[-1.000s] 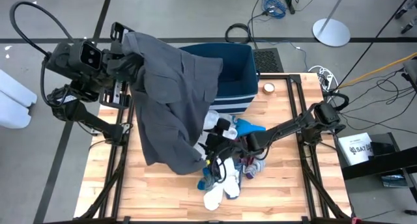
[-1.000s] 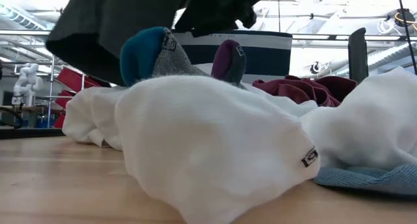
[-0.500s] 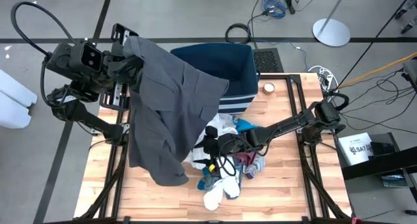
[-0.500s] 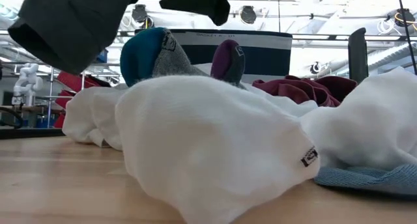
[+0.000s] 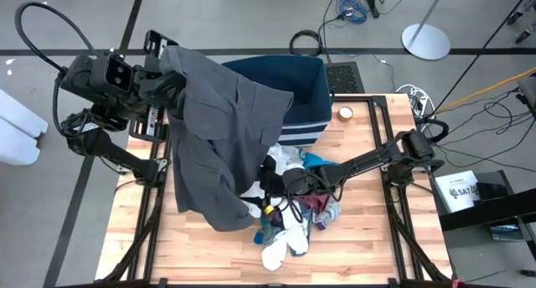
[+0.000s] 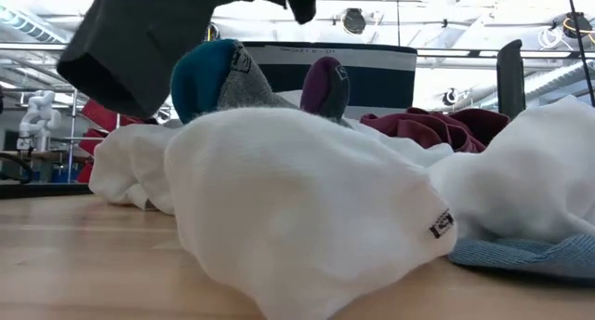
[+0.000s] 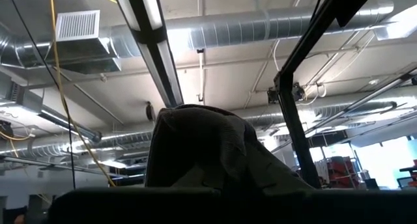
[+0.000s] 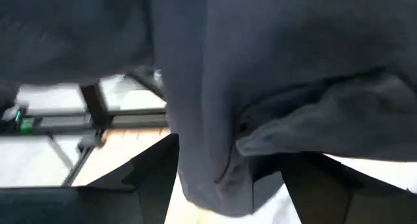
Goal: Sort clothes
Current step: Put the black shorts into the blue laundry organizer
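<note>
Grey garment point(image 5: 219, 137) swung back rightward, hem over clothes pile point(image 5: 289, 208)

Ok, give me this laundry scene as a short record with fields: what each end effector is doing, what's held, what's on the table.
left end effector: raised at the table's far left, shut on the grey garment
grey garment: hanging, draped down over the table
right end effector: open, raised above the pile, beside the garment's hanging edge
pile: white, blue and maroon pieces on the table
bin: far edge, behind the garment
</note>
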